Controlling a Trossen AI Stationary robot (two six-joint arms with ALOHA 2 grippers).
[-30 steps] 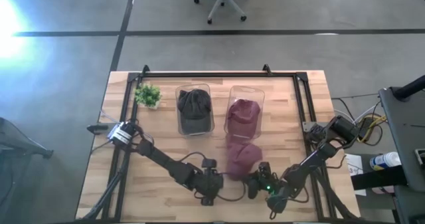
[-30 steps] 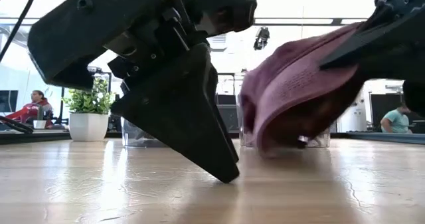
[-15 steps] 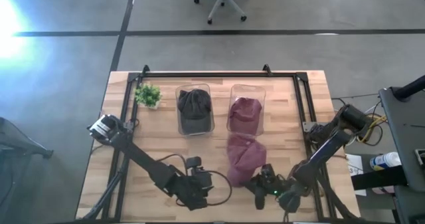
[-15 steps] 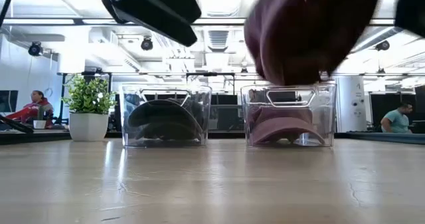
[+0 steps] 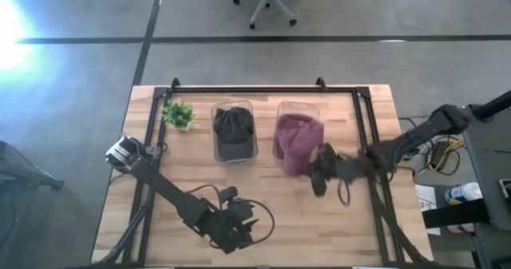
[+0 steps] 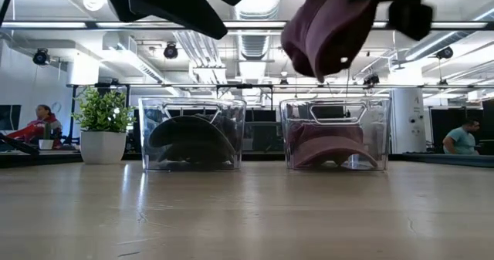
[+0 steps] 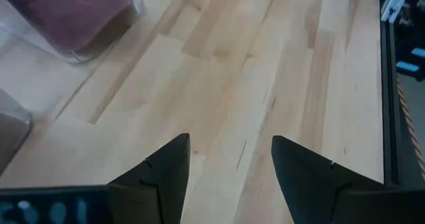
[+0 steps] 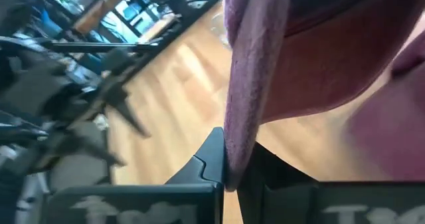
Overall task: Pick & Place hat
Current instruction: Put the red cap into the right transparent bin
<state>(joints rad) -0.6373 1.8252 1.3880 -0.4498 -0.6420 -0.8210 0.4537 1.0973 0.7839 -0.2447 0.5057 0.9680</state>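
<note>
A maroon hat (image 5: pixel 297 145) hangs in the air over the right clear bin (image 5: pixel 281 113), held by my right gripper (image 5: pixel 316 167), which is shut on it. In the low view the hat (image 6: pixel 328 28) floats well above that bin (image 6: pixel 336 133), which holds another maroon hat (image 6: pixel 332 148). The left clear bin (image 5: pixel 234 133) holds a dark grey hat (image 6: pixel 191 140). My left gripper (image 5: pixel 238 229) is open and raised above the table near its near edge; its wrist view shows bare wood between the fingers (image 7: pixel 229 164). My right gripper pinches a thin edge of the maroon hat (image 8: pixel 236 141) between its two fingers. It comes at the hat roughly level from the table's right. The hat is lifted clear and hangs beside and below the fingers, over the right bin.
A small potted plant (image 5: pixel 177 113) stands left of the bins near the far edge. A black frame rail (image 5: pixel 247 89) runs along the table's far side. Bare wood (image 5: pixel 200 177) lies between the bins and the near edge. People sit in the room behind (image 6: pixel 38 125).
My right gripper has lifted the maroon hat off the table and carried it up and toward the far edge, to above the right bin. My left gripper has risen from the tabletop and shifted slightly toward the table's left.
</note>
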